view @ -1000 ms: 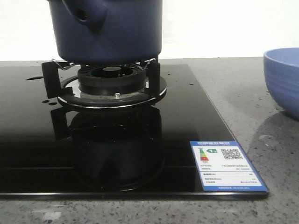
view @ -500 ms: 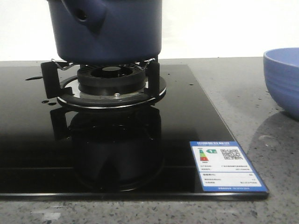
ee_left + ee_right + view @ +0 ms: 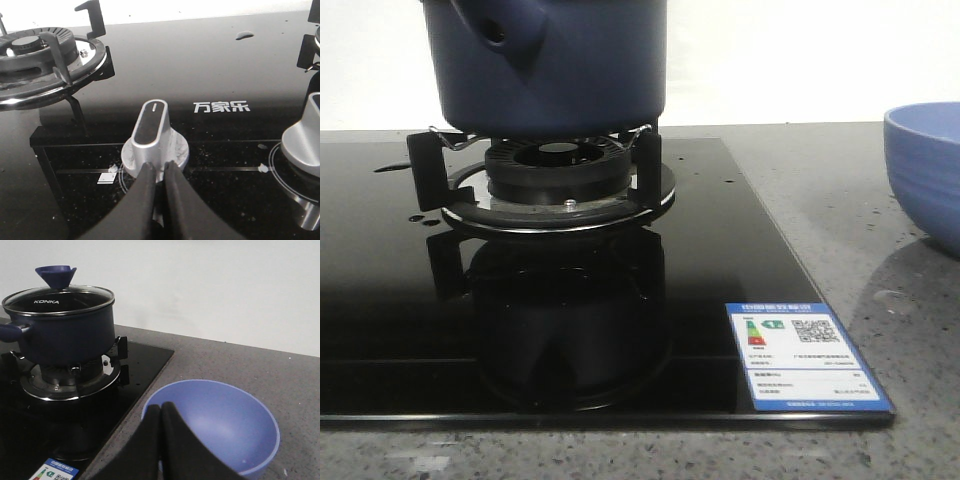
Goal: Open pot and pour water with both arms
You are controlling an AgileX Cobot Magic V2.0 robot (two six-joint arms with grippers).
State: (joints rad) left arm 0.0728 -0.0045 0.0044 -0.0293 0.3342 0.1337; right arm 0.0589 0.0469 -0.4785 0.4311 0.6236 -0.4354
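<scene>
The dark navy pot (image 3: 555, 65) stands on the stove's right burner, its stubby holed handle (image 3: 500, 30) pointing front-left. In the right wrist view the pot (image 3: 65, 335) carries a glass lid (image 3: 57, 300) with a blue cone knob (image 3: 56, 276). Water shows only as small glossy drops (image 3: 244, 35) on the black glass. My left gripper (image 3: 159, 169) is shut and empty, low over the glass just in front of a silver stove dial (image 3: 152, 132). My right gripper (image 3: 161, 409) is shut and empty, above the near rim of the paler blue bowl (image 3: 225, 425). Neither gripper shows in the front view.
The black glass cooktop (image 3: 720, 230) has a second, bare burner (image 3: 35, 60) and a second silver dial (image 3: 305, 137). A blue energy label (image 3: 805, 355) sits at its front right corner. The blue bowl (image 3: 925, 170) stands on the grey speckled counter (image 3: 840, 220) to the right.
</scene>
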